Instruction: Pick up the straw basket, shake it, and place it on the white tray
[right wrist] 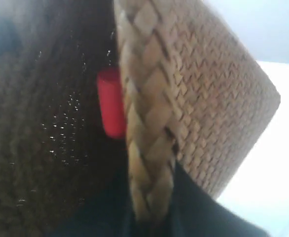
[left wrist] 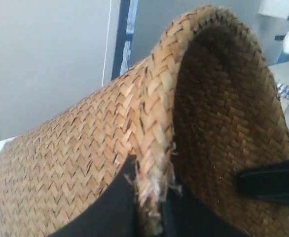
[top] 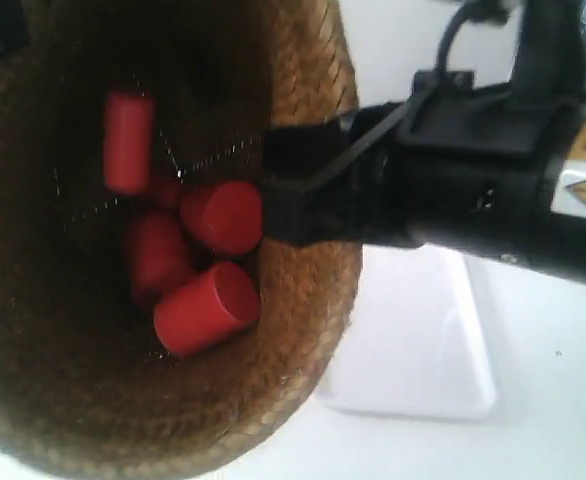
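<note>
Basket [top: 63,380] is airborne and tipped hard, mouth toward the exterior camera, partly over the tray [top: 423,340] on the white table [top: 563,420]. Left gripper [left wrist: 149,200] is clamped across the braided rim, one finger inside, one outside. Right gripper [right wrist: 152,207] grips the rim the same way. Red cylinders [top: 205,308] lie loose inside, five I think, view's blurred.

Risks: more tilt or a hard shake rolls them over the rim. Straw is frayed at the left grip, could slip.

Table around the tray looks open. Basket likely overhangs the tray's edges, so centre it.
</note>
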Available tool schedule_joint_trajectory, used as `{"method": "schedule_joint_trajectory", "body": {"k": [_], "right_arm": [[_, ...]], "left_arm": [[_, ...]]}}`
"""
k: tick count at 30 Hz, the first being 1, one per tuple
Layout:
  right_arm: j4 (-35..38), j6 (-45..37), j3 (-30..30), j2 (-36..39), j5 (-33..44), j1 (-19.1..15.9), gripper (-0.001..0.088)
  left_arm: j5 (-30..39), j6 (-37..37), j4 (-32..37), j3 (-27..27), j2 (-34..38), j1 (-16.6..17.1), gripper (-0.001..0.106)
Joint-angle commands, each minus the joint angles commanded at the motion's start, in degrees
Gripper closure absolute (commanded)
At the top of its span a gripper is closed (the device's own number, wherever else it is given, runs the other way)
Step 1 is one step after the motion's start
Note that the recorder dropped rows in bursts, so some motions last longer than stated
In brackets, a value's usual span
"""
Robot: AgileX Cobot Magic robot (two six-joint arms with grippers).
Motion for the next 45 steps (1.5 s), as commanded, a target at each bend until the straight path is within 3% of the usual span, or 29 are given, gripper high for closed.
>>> {"method": "schedule_joint_trajectory", "body": {"k": [3, 6, 8, 10, 12, 16, 19, 21, 24, 27, 29, 32, 35, 38, 41, 45], "right_arm": [[-0.4, -6.6, -0.3, -3.4, -4.2, 0.9, 0.0868], [-0.4, -13.1, 3.2, 4.6, -5.6, -0.5, 0.0868], [2.2, -10.3, 2.0, 8.7, 0.0, -2.2, 0.0868], [4.7, -6.8, -1.5, 7.2, 4.2, -1.1, 0.0868], [4.7, -8.7, -4.3, 3.3, 3.5, 1.3, 0.0868], [4.0, -14.9, -1.1, 2.9, -2.2, 0.9, 0.0868], [5.6, -12.2, -0.1, 7.0, -1.6, -2.1, 0.0868], [6.7, -7.5, -2.2, 5.2, 0.8, -2.0, 0.0868], [4.8, -9.5, -3.5, 0.9, 1.6, -0.3, 0.0868], [0.8, -11.8, 0.7, 4.2, -2.3, -1.8, 0.0868], [2.4, -7.7, 2.0, 7.0, -3.6, -3.3, 0.0868], [4.6, -0.9, -0.6, 4.5, -1.3, -1.7, 0.0868], [4.3, -6.2, -1.7, -0.7, -2.3, 0.2, 0.0868], [4.3, -9.4, 0.5, 1.8, -2.0, -1.4, 0.0868], [5.2, -6.2, 1.4, 7.8, 3.6, -4.2, 0.0868], [5.0, -3.8, -2.4, 7.8, 12.7, -4.5, 0.0868]], "left_arm": [[-4.0, 1.7, 4.7, -0.8, -1.4, 0.0, 0.105], [-10.1, -0.1, 4.9, 4.8, 2.9, 0.0, 0.105], [-8.9, -2.8, 3.4, 4.0, 4.0, 0.0, 0.105], [-4.2, -1.7, 1.2, 0.1, 2.6, 0.0, 0.105], [-2.6, -1.6, 3.8, -3.8, 0.4, 0.0, 0.105], [-4.7, -5.0, 11.8, 0.6, 1.1, 0.0, 0.105], [-7.8, -8.5, 10.5, 2.3, 2.8, 0.0, 0.105], [-6.0, -8.5, 7.5, -0.9, 1.6, 0.0, 0.105], [-3.5, -5.8, 10.1, -4.6, -0.3, 0.0, 0.105], [-6.2, -7.9, 15.8, 0.1, 1.9, 0.1, 0.105], [-7.0, -11.1, 14.5, 2.1, 4.2, 0.1, 0.105], [-1.8, -9.5, 9.6, -0.1, 3.0, 0.0, 0.105], [-0.3, -6.5, 10.9, -2.5, 0.7, 0.0, 0.105], [-5.3, -4.3, 14.8, 1.2, 2.5, 0.0, 0.105], [-6.9, -8.1, 14.8, 3.6, 5.9, 0.0, 0.105], [-2.0, -8.1, 15.5, -0.3, 6.7, 0.0, 0.105]]}}
